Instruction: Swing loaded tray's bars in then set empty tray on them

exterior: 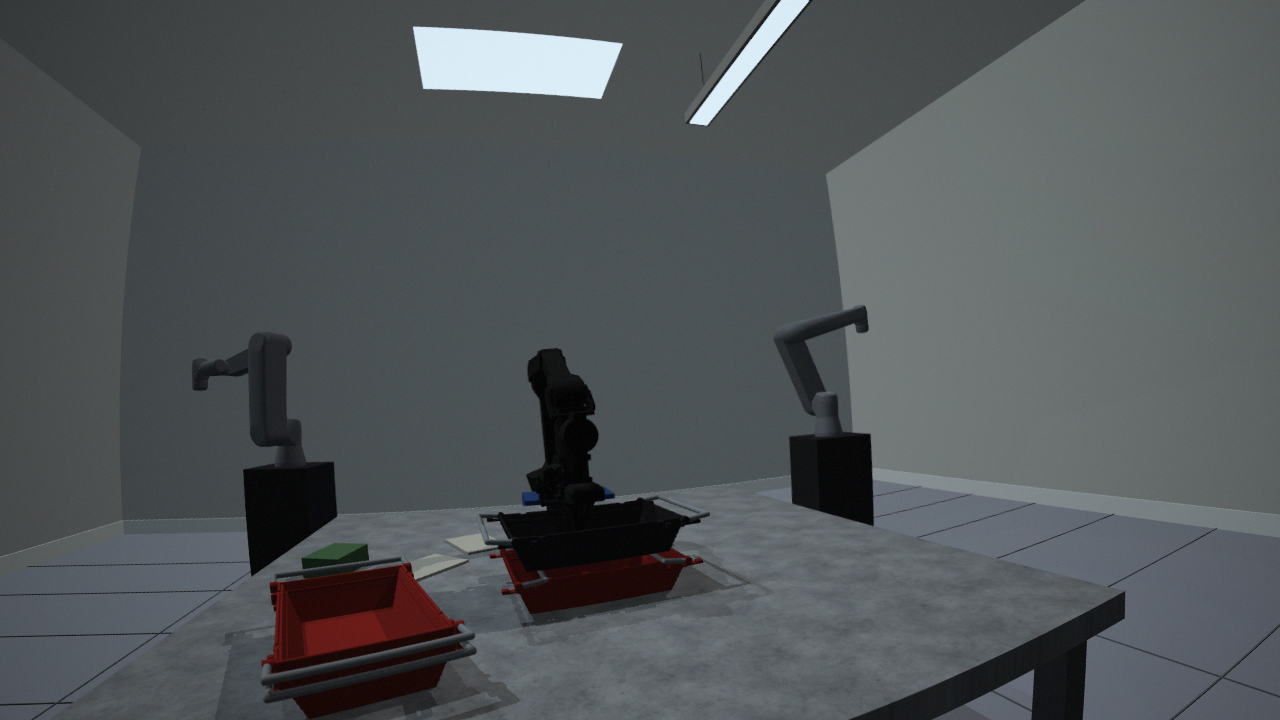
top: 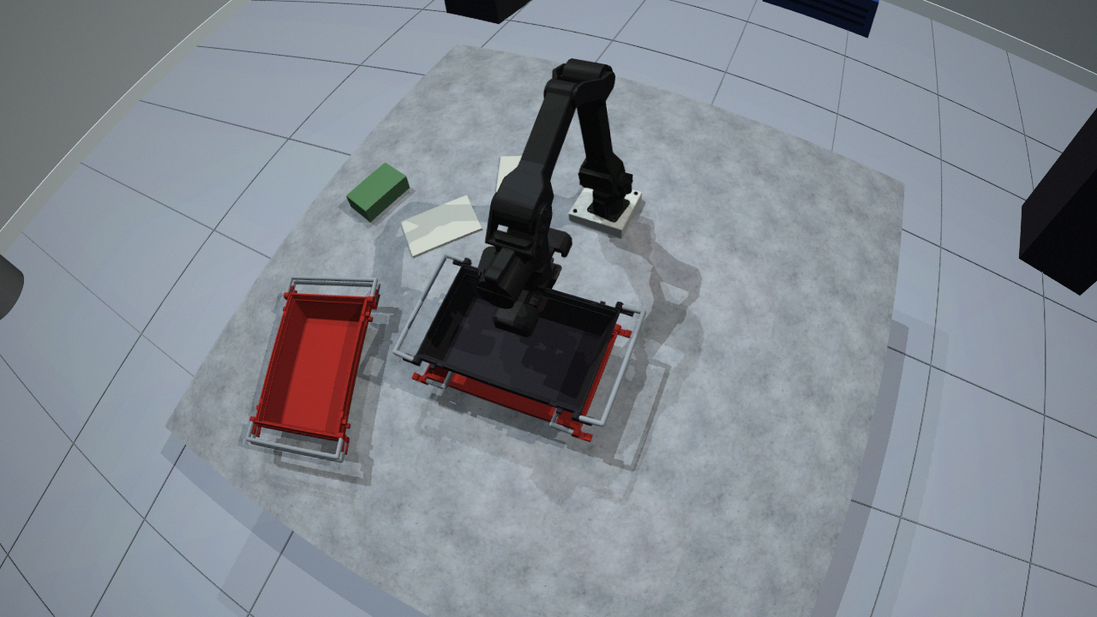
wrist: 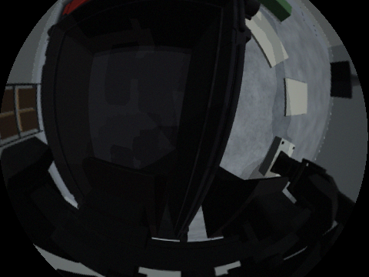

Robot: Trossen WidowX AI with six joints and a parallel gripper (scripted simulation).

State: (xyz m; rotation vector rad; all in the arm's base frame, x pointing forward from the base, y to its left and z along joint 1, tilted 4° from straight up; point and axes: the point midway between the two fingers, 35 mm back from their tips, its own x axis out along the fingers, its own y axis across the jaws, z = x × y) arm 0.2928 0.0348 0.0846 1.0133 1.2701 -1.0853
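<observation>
The black empty tray sits nearly level over the loaded red tray, shifted a little toward the arm. Its own wire bars stick out over its ends. Short grey parts of the red tray's left bar and right bar show at its front edge, turned inward beneath the black tray. The rest of these bars and the small blocks are hidden. My gripper is slightly open, its fingers on either side of the black tray's rear wall, with a gap visible beside it.
Another red tray with grey bars stands at the left. A green block and pale flat plates lie behind it, toward the arm's base.
</observation>
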